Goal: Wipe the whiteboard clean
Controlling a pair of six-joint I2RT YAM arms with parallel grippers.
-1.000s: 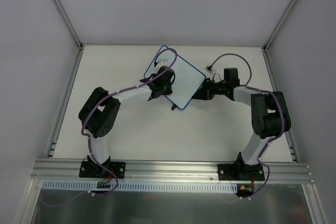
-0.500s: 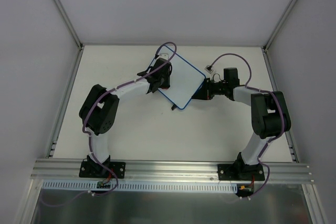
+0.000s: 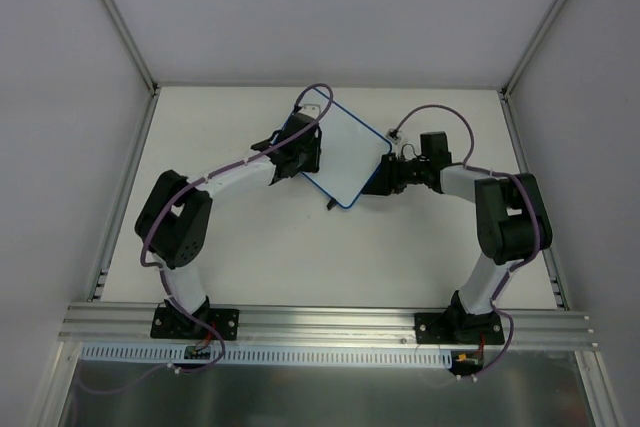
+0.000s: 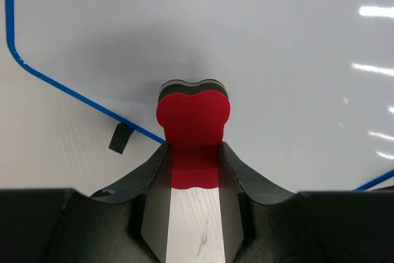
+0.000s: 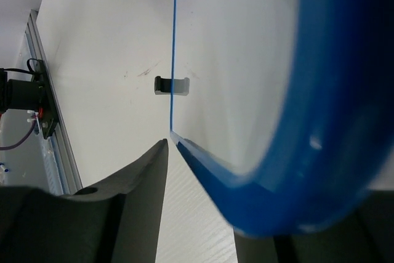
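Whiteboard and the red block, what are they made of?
Whiteboard: a smooth, glossy coated surface, judging by the light streaks. Its blue frame looks like plastic. Red block: probably soft foam or felt, matte red over a dark layer.

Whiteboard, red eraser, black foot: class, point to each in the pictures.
whiteboard (image 3: 348,149): top external view, middle of white face.
red eraser (image 4: 192,115): left wrist view, its red top.
black foot (image 4: 119,138): left wrist view, foot's middle.

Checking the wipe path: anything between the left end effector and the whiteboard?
Only the red eraser gripped in the left end effector, its tip over the whiteboard. Nothing else visible in between.
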